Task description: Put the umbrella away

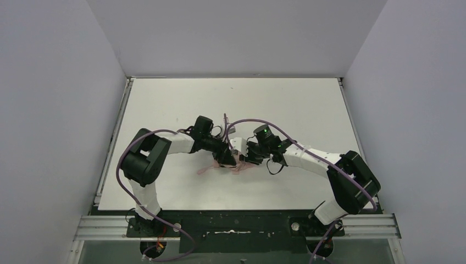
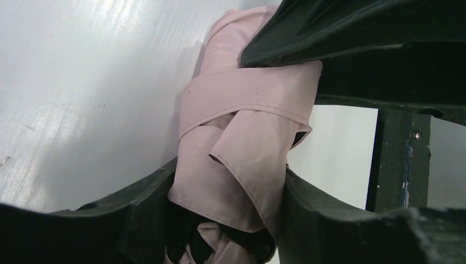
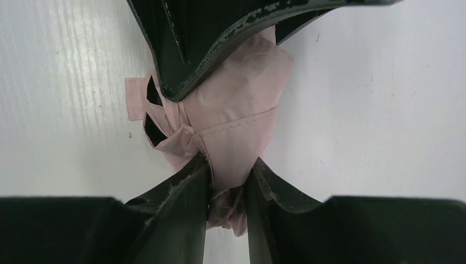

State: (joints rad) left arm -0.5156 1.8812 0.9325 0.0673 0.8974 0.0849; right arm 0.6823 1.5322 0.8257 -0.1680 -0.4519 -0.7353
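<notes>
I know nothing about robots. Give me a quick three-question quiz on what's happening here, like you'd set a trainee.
1. True or false: the umbrella stands wide open on the table.
2. Look at the left gripper and the right gripper. Which is pinching the umbrella? A) left only B) right only C) both
3. Fill in: the umbrella's fabric is pale ____.

Key: 1 false, it is folded up. 2 C. 3 pink.
</notes>
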